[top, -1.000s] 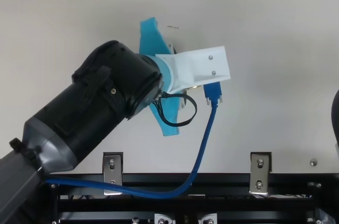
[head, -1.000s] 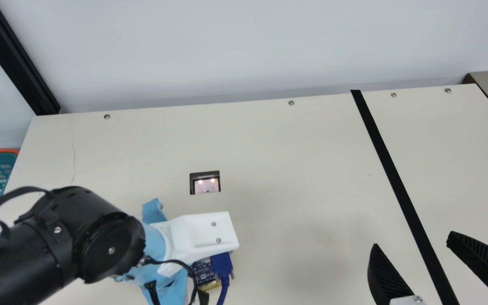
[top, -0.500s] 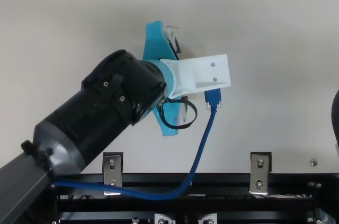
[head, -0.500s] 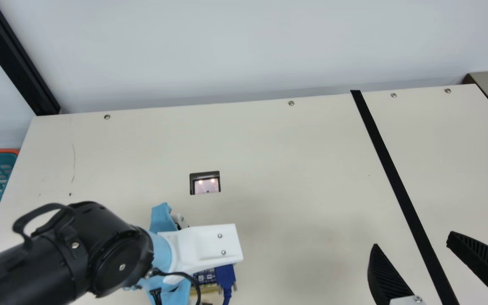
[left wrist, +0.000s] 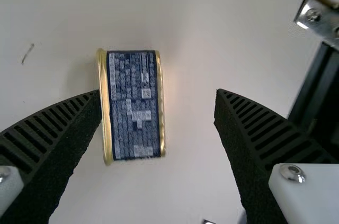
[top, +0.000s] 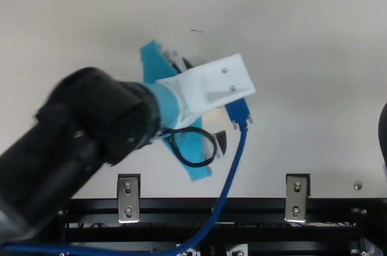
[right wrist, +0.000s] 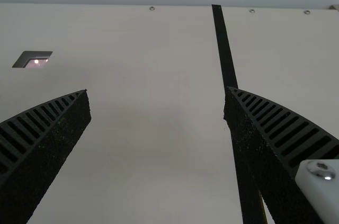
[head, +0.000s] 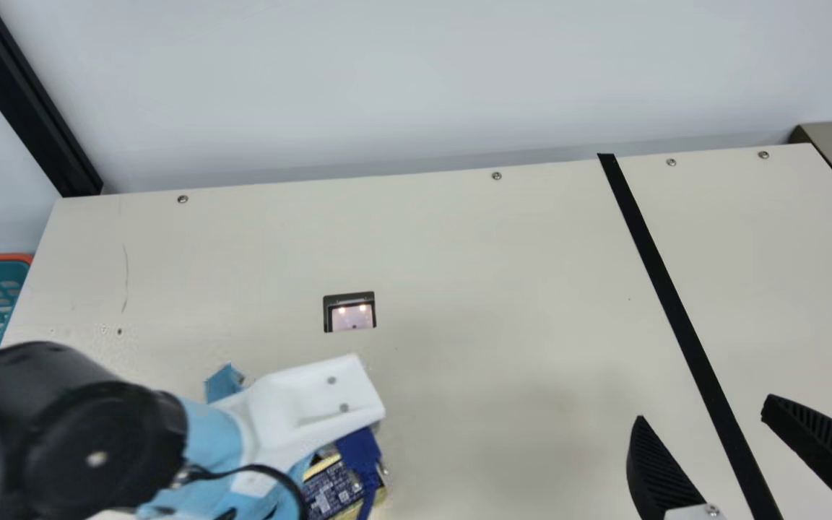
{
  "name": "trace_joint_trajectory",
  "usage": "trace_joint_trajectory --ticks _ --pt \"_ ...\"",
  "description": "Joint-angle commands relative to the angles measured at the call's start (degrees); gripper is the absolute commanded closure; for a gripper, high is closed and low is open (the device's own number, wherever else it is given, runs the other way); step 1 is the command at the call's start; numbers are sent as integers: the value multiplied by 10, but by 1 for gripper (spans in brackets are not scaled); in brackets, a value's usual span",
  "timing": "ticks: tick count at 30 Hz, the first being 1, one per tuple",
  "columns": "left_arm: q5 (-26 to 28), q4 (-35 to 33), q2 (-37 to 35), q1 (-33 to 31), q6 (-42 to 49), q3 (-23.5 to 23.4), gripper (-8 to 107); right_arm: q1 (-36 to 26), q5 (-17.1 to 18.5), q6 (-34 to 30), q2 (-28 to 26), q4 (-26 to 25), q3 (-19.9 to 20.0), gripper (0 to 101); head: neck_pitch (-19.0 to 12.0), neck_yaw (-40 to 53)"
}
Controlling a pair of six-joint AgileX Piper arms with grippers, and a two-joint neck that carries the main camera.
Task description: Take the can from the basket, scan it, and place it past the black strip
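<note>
Across the cream table (head: pixel 459 253), from the left side, my left arm (head: pixel 62 426) is reaching over the near part. Compared with half a second ago, it is drawing back to the left edge and its wrist is turning. For the task, I think this is meaning a new placing of the grasp, or a stepping away, and not yet the carrying.

At the table's left edge the basket (head: pixel 1 273) is standing, and toward the right edge the black strip (head: pixel 657 267) is running from the far edge to the near one. Over this strip the right gripper (right wrist: pixel 156 90) is waiting, its fingers wide and holding nothing.

The left gripper (left wrist: pixel 158 92) is also keeping its fingers wide. Between them and beyond, nearer to one finger, the can (left wrist: pixel 132 105) is lying, seemingly on the table, out of the basket and left of the strip. If it is touching that finger, I cannot tell. It is resting on its narrow side, with the printed side looking up. Its long axis is going mostly left to right, the right end turning slightly to the far edge; the lids are facing roughly the near and far edges. The small scanner (head: pixel 349 312) is lying farther toward the far edge, so scanning is probably asking for a lift first.
</note>
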Motion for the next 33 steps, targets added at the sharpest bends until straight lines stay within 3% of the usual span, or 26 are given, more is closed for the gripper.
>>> trace_joint_trajectory --ticks 1,8,18,25,33 --pt "-3 -9 -25 15 -19 5 9 0 0 0 0 0 0 0 -3 -1" --pt "-137 -7 -89 65 -118 32 9 0 0 0 0 0 0 0 -3 -1" --pt "-320 61 -178 111 -366 107 9 0 0 0 0 0 0 0 -3 -1" --pt "-367 129 -243 168 -521 158 9 18 -16 1 24 -7 -10 0 -3 -1" --pt "-357 187 -327 232 -641 207 9 64 -59 -4 103 -18 -46 0 -3 -1"
